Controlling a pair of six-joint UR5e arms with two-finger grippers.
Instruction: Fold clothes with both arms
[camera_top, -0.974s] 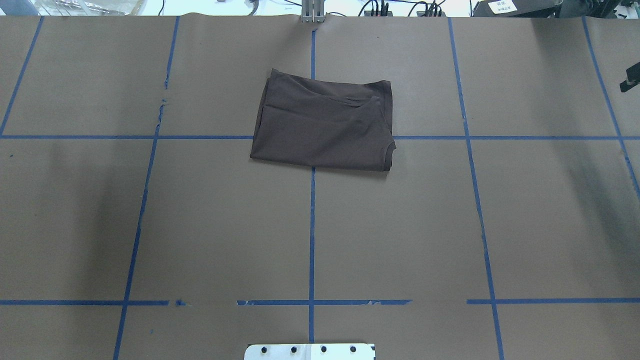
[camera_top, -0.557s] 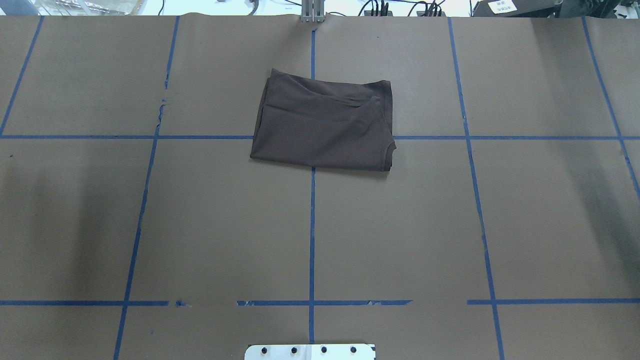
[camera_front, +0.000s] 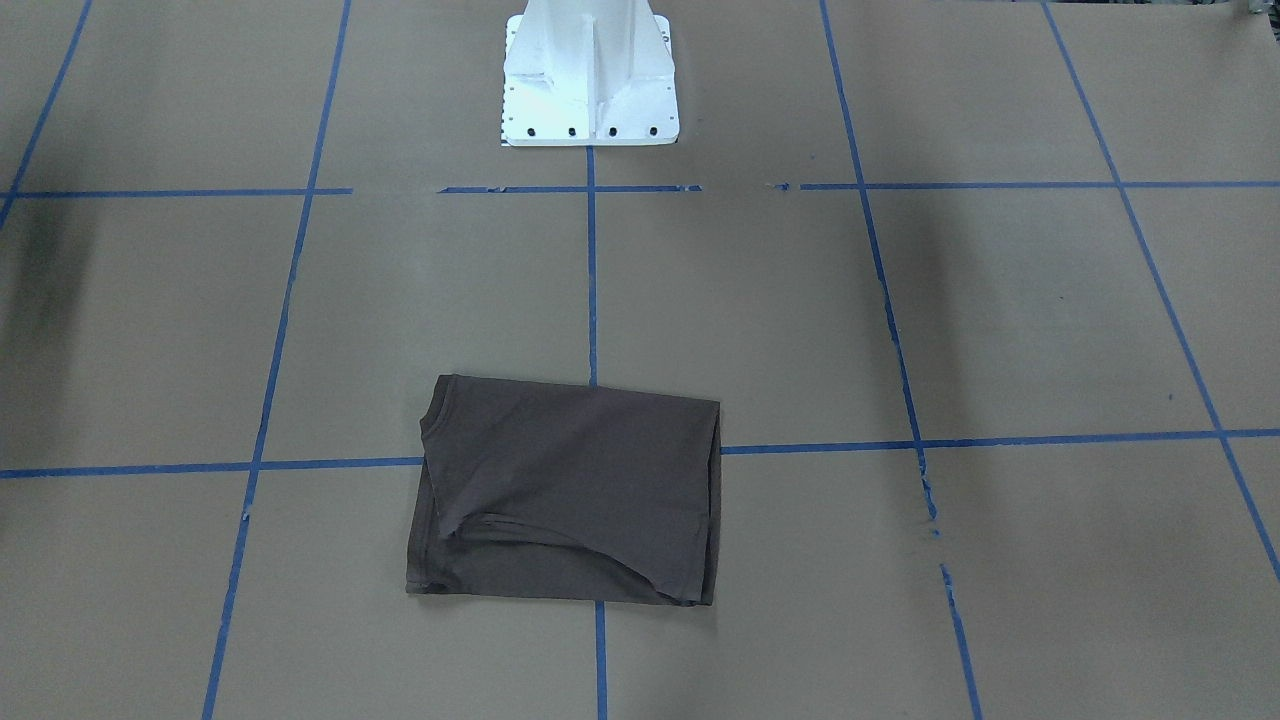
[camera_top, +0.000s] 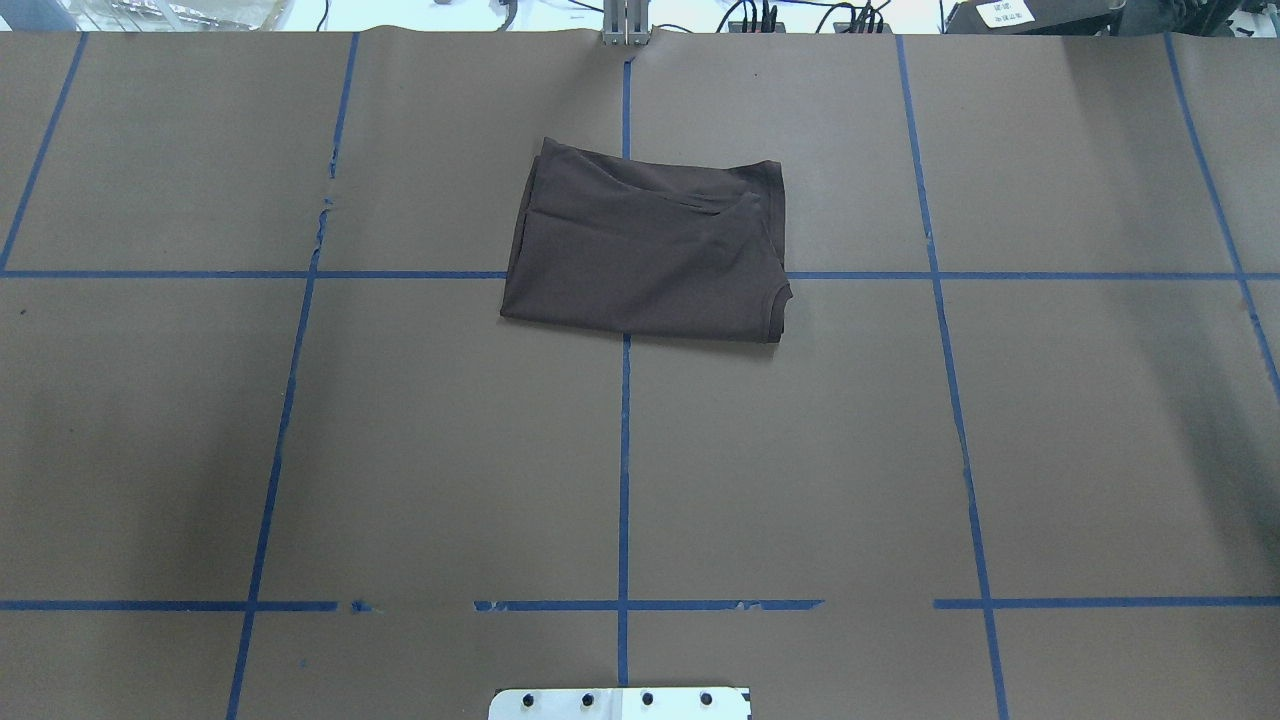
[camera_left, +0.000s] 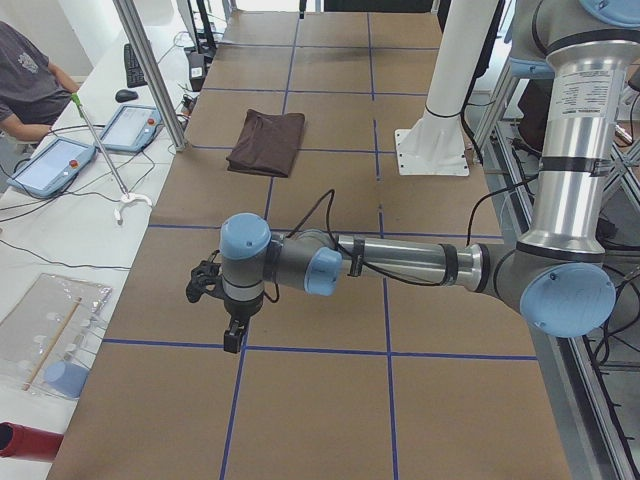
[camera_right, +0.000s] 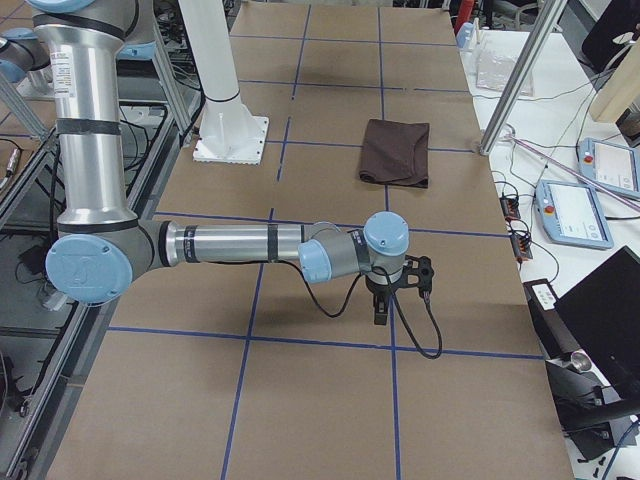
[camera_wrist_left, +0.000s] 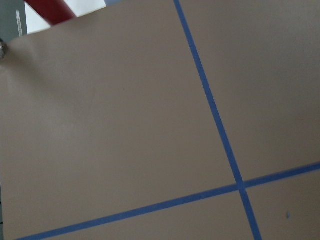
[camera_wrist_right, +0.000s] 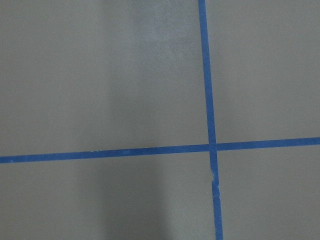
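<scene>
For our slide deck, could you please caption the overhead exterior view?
Folded dark brown T-shirt lying flat across the blue tape grid of the paper-covered table.

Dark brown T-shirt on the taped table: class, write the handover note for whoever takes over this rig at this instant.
Left claw: hangs over brown paper near the table's left end, no cloth in it; open or shut cannot be told.
Right claw: likewise, near the right end.
Dark brown cotton T-shirt: folded into a compact rectangle across the middle blue tape line, opposite the white pedestal base, touched by neither claw.
Done: folding looks complete.
Left: probably nothing, perhaps squaring its uneven far edge.
</scene>
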